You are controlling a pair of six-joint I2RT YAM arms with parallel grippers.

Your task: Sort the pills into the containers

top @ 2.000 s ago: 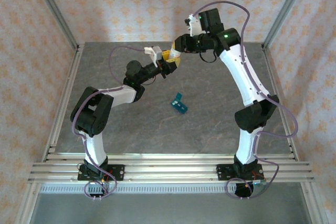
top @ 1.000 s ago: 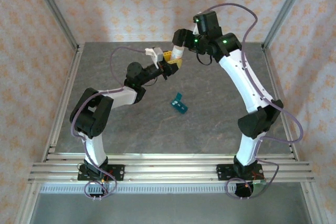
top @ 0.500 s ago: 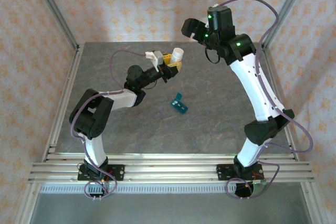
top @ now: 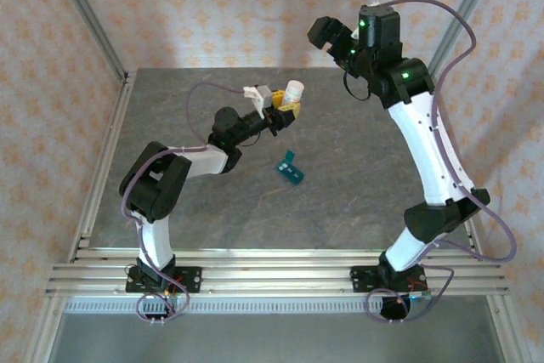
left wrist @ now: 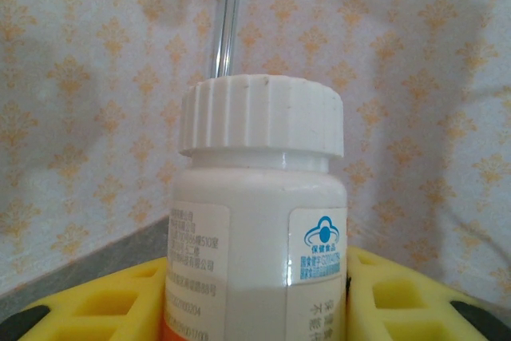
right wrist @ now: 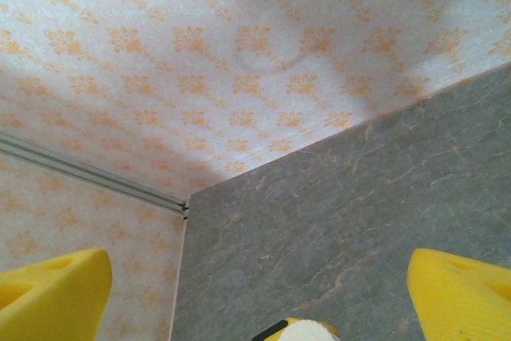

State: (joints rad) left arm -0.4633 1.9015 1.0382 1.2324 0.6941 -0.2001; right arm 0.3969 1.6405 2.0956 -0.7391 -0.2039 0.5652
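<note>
We look at a robot test cell, a lab kind of place: a grey stone-look table, patterned walls on aluminium posts, and a left arm and right arm bolted on aluminium rails.

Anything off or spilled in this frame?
Nothing spilled that I can see. The pill box lies skewed on the table, one lid apparently flipped up. The bottle is held in the left gripper, cap on.
</note>
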